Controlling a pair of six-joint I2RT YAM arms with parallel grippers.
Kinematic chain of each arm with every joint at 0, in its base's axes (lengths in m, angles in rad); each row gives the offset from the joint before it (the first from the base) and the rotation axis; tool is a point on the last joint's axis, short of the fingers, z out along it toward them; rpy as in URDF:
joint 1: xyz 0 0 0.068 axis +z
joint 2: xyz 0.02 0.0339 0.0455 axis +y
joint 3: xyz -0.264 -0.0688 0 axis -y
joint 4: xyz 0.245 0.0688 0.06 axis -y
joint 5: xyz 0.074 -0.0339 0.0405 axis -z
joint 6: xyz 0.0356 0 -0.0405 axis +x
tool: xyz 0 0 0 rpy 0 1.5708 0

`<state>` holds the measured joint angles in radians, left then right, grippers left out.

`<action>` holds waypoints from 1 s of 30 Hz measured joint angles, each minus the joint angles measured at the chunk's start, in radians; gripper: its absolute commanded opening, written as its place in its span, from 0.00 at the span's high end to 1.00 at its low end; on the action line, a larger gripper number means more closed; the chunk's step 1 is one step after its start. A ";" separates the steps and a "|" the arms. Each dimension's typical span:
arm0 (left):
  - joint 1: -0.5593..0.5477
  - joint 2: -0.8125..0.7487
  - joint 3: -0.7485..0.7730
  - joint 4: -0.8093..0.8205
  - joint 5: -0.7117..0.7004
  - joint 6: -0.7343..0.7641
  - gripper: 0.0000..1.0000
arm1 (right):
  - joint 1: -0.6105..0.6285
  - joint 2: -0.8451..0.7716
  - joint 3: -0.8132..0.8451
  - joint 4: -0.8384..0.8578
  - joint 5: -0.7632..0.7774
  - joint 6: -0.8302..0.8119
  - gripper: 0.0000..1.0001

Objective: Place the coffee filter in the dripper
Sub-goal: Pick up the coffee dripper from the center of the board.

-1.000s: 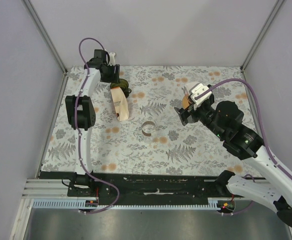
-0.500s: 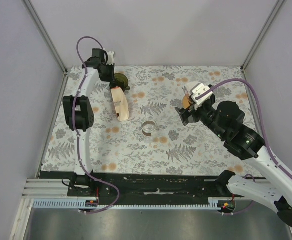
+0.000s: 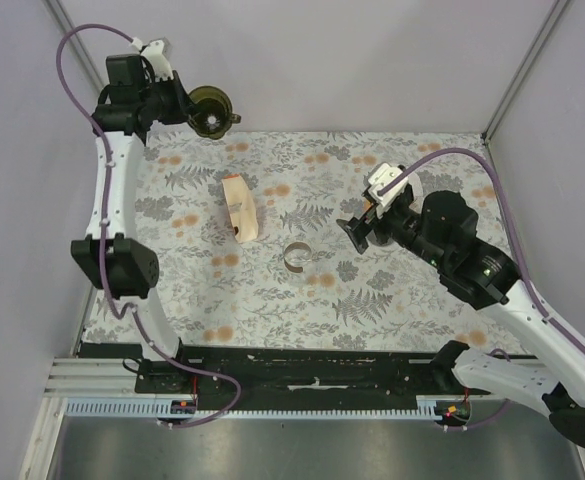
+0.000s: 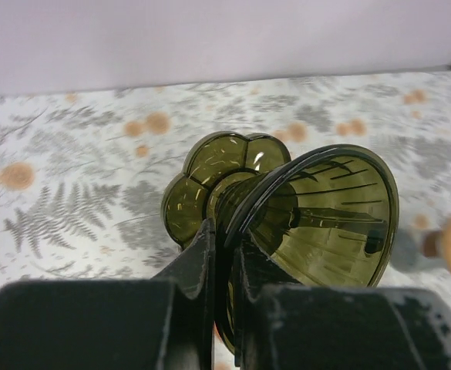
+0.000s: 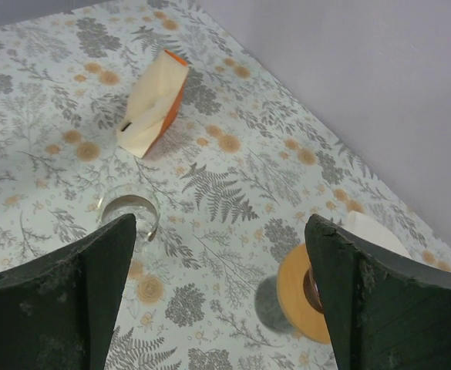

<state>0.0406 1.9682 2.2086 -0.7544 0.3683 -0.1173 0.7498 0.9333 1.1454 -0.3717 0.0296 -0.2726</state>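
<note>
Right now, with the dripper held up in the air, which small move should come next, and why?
Probably bring the dripper to the centre and hand it over to the right tool. It is clamped by its wall, tipped sideways at the far left corner, while the cream filter lies apart and the right tool is open.

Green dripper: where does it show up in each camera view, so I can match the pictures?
Top external: upper left, the dripper is held up by the left gripper.
Left wrist: centre, the dripper is seen side-on, its rim pinched in the left gripper.
Right wrist: not in it.
Shared landmark: the fern-print tablecloth, in all three views.
</note>
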 measured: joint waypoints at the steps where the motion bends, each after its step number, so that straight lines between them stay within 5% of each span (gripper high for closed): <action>1: -0.015 -0.050 -0.013 -0.004 0.021 -0.002 0.98 | 0.000 0.010 0.009 0.001 -0.020 0.000 0.05; 12: -0.433 -0.376 -0.311 -0.140 0.158 0.006 0.98 | 0.093 0.190 0.111 0.016 -0.090 -0.027 0.15; 25: -0.519 -0.419 -0.406 -0.188 0.147 0.002 0.98 | 0.131 0.259 0.117 -0.014 -0.006 -0.054 0.39; 30: -0.519 -0.472 -0.431 -0.183 0.137 0.001 0.98 | 0.138 0.286 0.128 -0.039 -0.027 -0.059 0.65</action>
<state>-0.4782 1.4963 1.7771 -0.9379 0.5053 -0.1162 0.8875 1.2198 1.2736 -0.4107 0.0025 -0.3317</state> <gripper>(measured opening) 0.098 0.498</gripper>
